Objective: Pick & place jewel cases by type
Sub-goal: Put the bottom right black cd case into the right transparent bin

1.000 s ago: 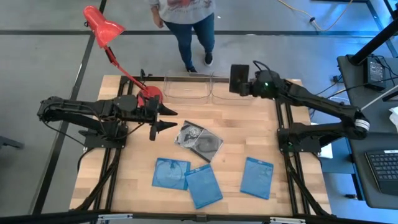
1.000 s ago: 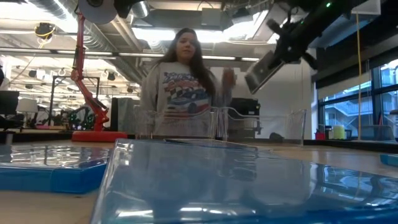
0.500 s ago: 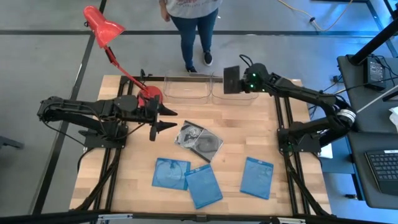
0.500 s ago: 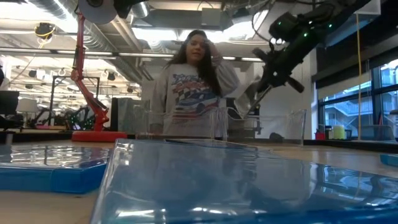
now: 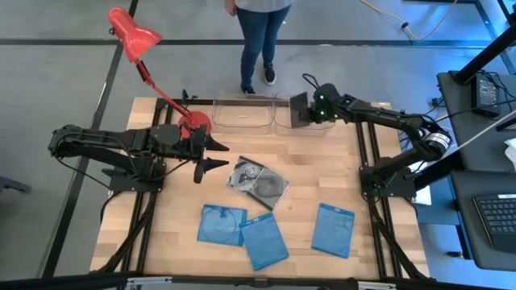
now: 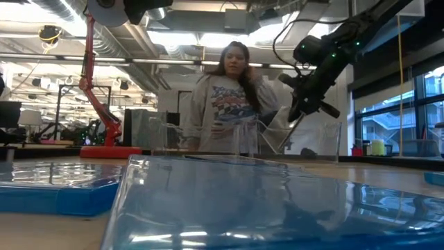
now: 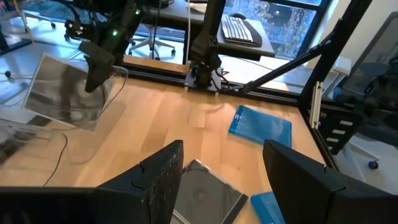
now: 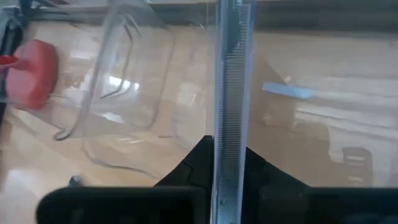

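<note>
Jewel cases on a wooden table point(image 5: 177, 234), two arms, one person.

High view: three blue cases point(image 5: 221, 224), point(image 5: 264, 242), point(image 5: 333, 229) near; clear cases point(image 5: 258, 180) at centre; two clear trays point(image 5: 243, 114) far. Right gripper point(image 5: 305, 110) pinches one clear case point(image 5: 299, 109) over the right tray; left gripper point(image 5: 211, 153), half open and empty, hovers left of centre. Red lamp point(image 5: 133, 36). Low view: person point(image 6: 232, 97) beyond the table. Right wrist view: held case edge-on.

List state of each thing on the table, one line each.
right tool: shut on clear jewel case, over right tray
left tool: open, empty
left tray: upright
clear jewel cases: flat, stacked askew
blue jewel cases: flat, two overlapping, one apart
</note>
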`<state>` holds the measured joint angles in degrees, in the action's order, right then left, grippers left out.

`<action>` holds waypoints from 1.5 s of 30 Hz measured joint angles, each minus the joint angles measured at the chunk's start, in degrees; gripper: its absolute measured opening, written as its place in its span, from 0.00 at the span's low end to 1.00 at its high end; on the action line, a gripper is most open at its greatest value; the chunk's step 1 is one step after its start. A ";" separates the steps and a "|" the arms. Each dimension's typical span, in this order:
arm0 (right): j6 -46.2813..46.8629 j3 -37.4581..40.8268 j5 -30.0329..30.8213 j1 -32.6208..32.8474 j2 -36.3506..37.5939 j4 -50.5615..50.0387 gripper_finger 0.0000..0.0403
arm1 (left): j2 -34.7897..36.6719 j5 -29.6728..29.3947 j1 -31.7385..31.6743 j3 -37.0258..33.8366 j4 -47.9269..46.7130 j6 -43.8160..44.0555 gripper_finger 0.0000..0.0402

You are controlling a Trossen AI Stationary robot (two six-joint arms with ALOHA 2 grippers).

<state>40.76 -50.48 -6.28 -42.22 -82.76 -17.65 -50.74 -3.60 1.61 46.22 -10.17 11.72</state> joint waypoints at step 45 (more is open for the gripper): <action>-5.06 0.00 0.24 -0.48 -2.69 0.34 0.12 | -0.02 -1.92 0.00 0.00 -0.37 -0.49 0.54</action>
<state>35.70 -50.48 -6.04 -42.70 -85.45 -17.30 -50.76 -5.52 1.61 46.22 -10.55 11.22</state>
